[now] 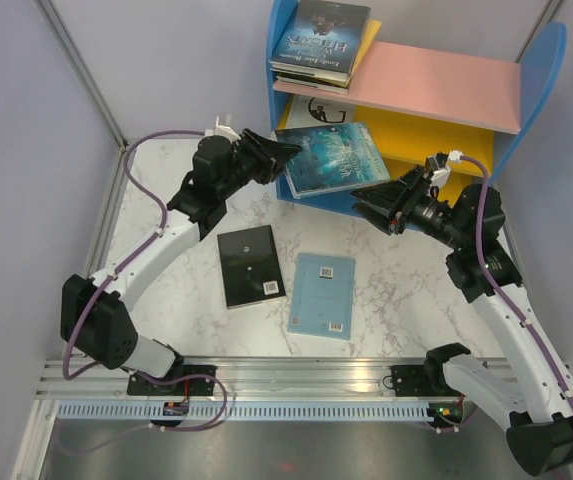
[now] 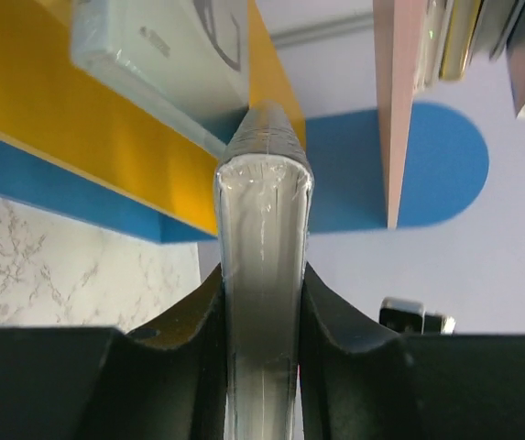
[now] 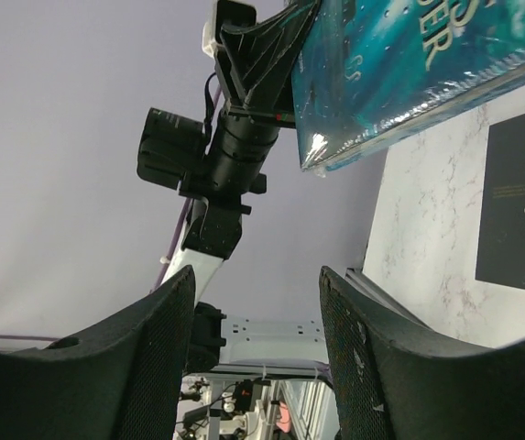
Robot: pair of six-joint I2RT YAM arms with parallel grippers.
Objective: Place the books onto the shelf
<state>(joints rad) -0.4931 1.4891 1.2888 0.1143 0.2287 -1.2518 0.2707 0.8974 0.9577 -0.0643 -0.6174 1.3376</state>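
Teal book (image 2: 262, 275) — between left fingers (image 2: 346, 353)

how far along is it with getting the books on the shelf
Done: a stack of books tops the shelf, and a white book sits one tier down. In hand: the left gripper clamps the teal book at the shelf front, with the right gripper open beside it. Left: the black book and the pale blue book lie flat on the table.
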